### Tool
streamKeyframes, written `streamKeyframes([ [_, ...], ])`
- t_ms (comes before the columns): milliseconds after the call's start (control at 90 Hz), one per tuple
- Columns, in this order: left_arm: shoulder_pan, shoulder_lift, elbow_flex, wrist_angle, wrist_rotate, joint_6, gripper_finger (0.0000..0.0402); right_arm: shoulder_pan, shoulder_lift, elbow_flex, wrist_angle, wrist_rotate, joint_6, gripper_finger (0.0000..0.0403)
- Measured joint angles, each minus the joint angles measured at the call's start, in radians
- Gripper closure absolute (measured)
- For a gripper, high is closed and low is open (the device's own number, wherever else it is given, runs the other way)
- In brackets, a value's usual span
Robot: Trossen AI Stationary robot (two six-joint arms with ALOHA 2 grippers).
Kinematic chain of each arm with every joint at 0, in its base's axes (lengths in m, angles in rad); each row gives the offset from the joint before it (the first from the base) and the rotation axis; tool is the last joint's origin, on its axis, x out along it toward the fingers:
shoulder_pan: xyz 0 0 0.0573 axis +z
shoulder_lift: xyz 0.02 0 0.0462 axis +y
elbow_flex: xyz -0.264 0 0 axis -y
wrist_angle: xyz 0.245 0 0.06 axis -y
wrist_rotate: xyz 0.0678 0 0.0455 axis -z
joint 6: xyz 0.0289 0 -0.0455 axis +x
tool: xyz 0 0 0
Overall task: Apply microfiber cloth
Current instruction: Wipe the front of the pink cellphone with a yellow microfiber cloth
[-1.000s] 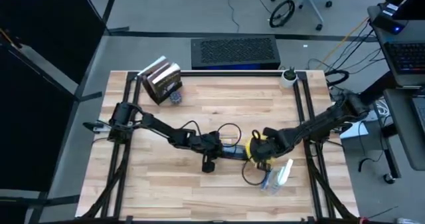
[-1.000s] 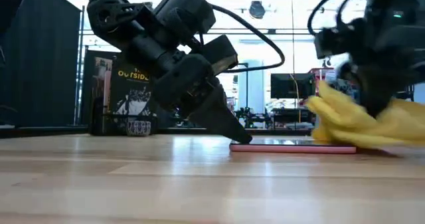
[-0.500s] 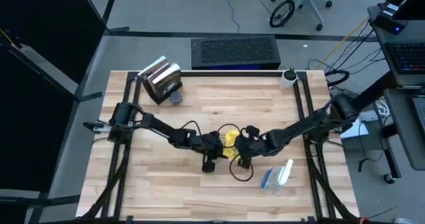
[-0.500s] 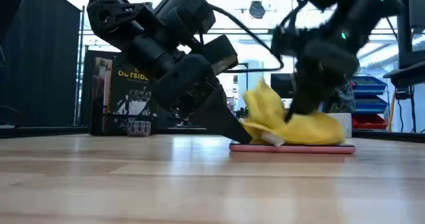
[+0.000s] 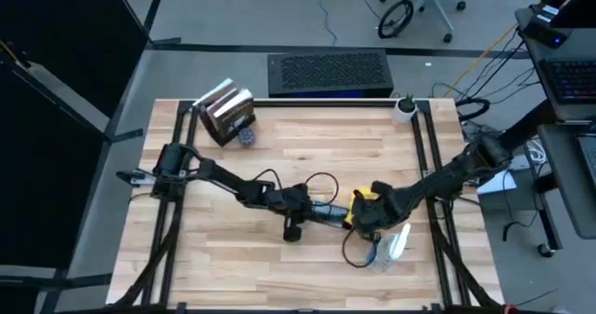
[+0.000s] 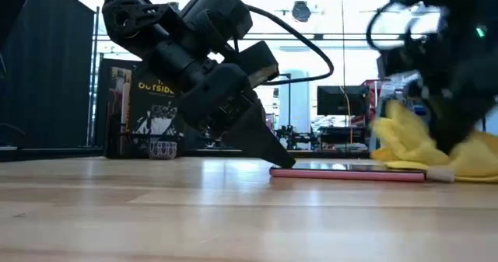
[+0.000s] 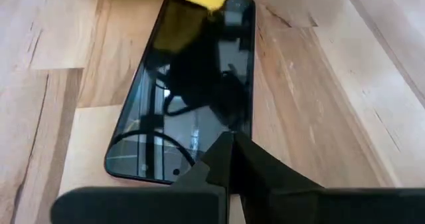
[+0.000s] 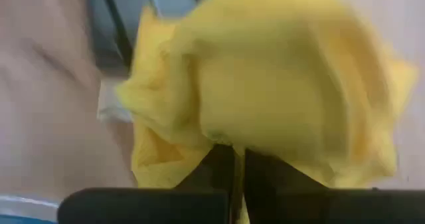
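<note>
Right gripper [image 5: 365, 211]: fingers pressed together on a bunched fold of the microfiber cloth [image 5: 359, 205]; in the right wrist view the two dark fingers [image 8: 229, 167] met with yellow fabric pinched between them.
Microfiber cloth [image 8: 265, 84]: crumpled into a loose ball, hanging from the right gripper and resting at the right end of the smartphone [image 5: 328, 212]; in the low view the cloth [image 6: 420, 149] lay partly on the phone's right end and partly on the table beyond it.
Left gripper [image 5: 300, 209]: fingers shut to a single point, holding nothing, its tip [image 6: 284, 161] pressed down at the left end of the smartphone [image 6: 346, 171].
Smartphone [image 7: 189, 98]: flat on the table [image 5: 279, 146], dark screen up, lying left to right between the two grippers.
Spray bottle [image 5: 386, 247]: on its side near the front right of the table, just beside the right gripper.
Book [image 5: 226, 111]: stood at the far left of the table, well apart from the work.
</note>
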Motion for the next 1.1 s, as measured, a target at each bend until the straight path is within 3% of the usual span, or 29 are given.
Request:
streamKeyframes([
  [122, 0.000, -0.073, -0.009, -0.059, -0.005, 0.000, 0.0398, 0.018, -0.038, 0.000, 0.127, 0.065, 0.015, 0.0403],
  [278, 0.007, -0.190, -0.002, -0.038, -0.094, 0.046, 0.0398, 0.041, -0.004, 0.001, 0.253, 0.078, -0.031, 0.0403],
  [456, 0.069, -0.170, -0.005, -0.030, -0.191, 0.131, 0.0398, 0.085, 0.063, 0.001, 0.372, 0.079, -0.060, 0.0403],
  [711, 0.120, -0.036, -0.004, -0.031, -0.067, 0.053, 0.0398, 0.103, 0.150, 0.001, 0.390, 0.088, -0.068, 0.0403],
  [1100, -0.010, -0.028, 0.000, -0.069, 0.017, -0.001, 0.0398, 0.029, 0.164, 0.003, 0.274, 0.173, -0.205, 0.0403],
])
